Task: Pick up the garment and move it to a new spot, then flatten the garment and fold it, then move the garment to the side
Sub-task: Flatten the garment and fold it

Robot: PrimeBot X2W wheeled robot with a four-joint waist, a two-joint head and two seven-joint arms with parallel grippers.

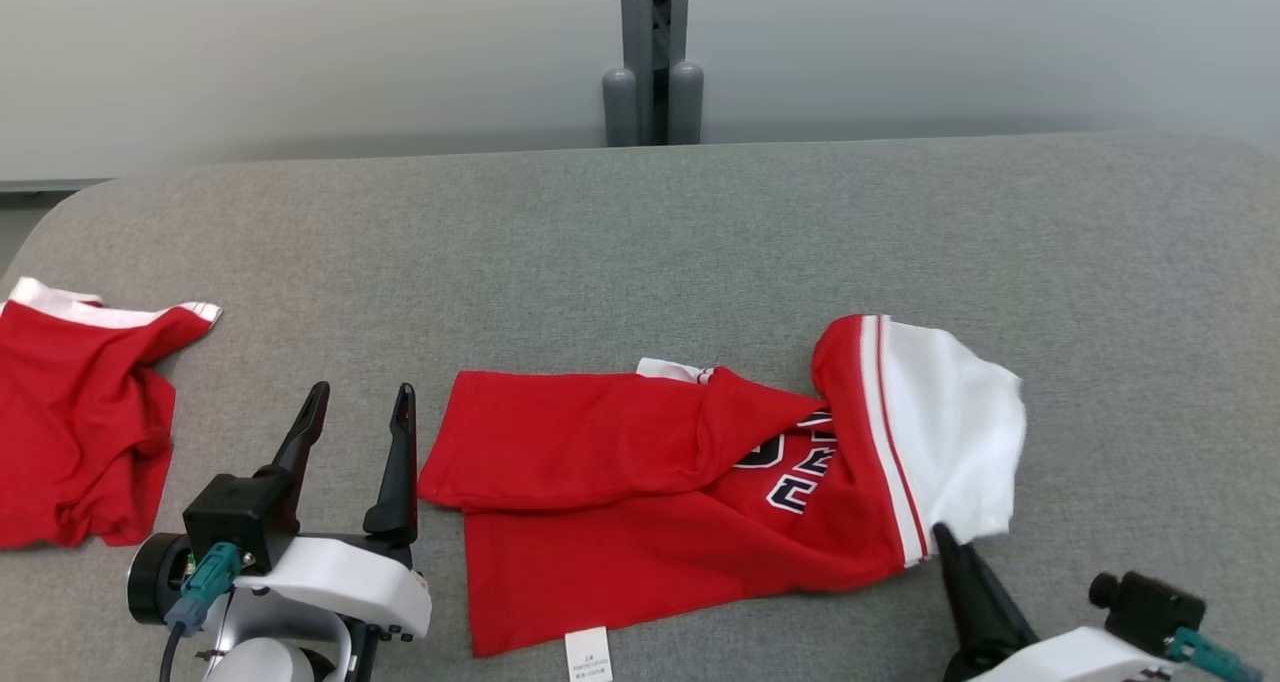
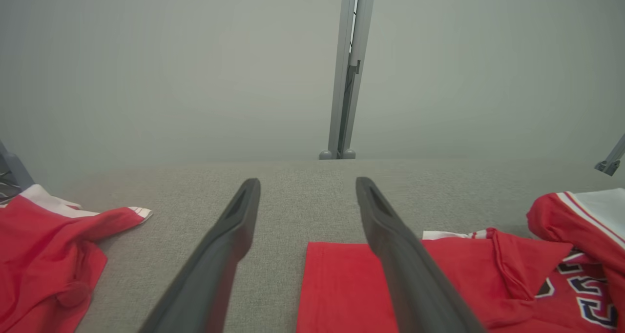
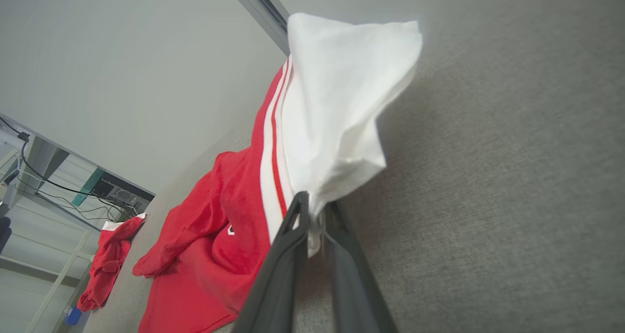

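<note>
The garment [image 1: 640,482] is a red jersey with a white sleeve, dark lettering and a white tag, lying rumpled on the grey table [image 1: 640,222]. My right gripper [image 1: 945,537] is shut on the white sleeve [image 1: 955,427] at its lower edge; the right wrist view shows the white cloth [image 3: 337,108] pinched between the two fingers at my right gripper [image 3: 315,208] and lifted above the surface. My left gripper [image 1: 360,394] stands open just left of the jersey's red hem, holding nothing. In the left wrist view the left gripper [image 2: 305,184] points over the table, the red hem [image 2: 342,284] under its right finger.
A second red garment with white trim [image 1: 80,412] lies crumpled at the table's left edge, also seen as a red heap [image 2: 44,255]. A grey post [image 1: 653,52] stands behind the table's far edge against a pale wall. Bare grey surface stretches across the back and right.
</note>
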